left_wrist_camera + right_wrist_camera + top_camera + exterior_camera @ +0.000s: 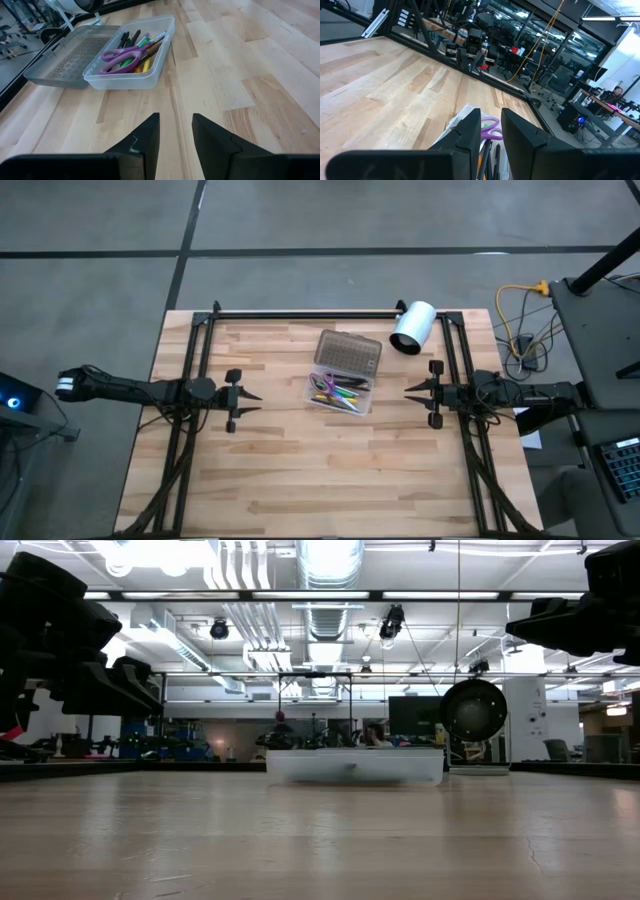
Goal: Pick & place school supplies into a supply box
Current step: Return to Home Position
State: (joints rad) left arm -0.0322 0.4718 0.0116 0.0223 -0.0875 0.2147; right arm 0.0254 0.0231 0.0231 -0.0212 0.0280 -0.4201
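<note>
On the wooden table (300, 480) the supply box (127, 82) holds pens (131, 37) and purple scissors (120, 52); the left gripper (260, 402) and right gripper (407, 396), parted and empty, seemingly need only retreat home.

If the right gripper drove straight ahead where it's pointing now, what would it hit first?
Probably the supply box: the right gripper points at its open tray, only bare table between. It may sit high enough to pass over.

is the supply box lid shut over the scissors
No, the dotted lid lies folded open beside the clear supply box, leaving the purple scissors exposed inside.
</note>
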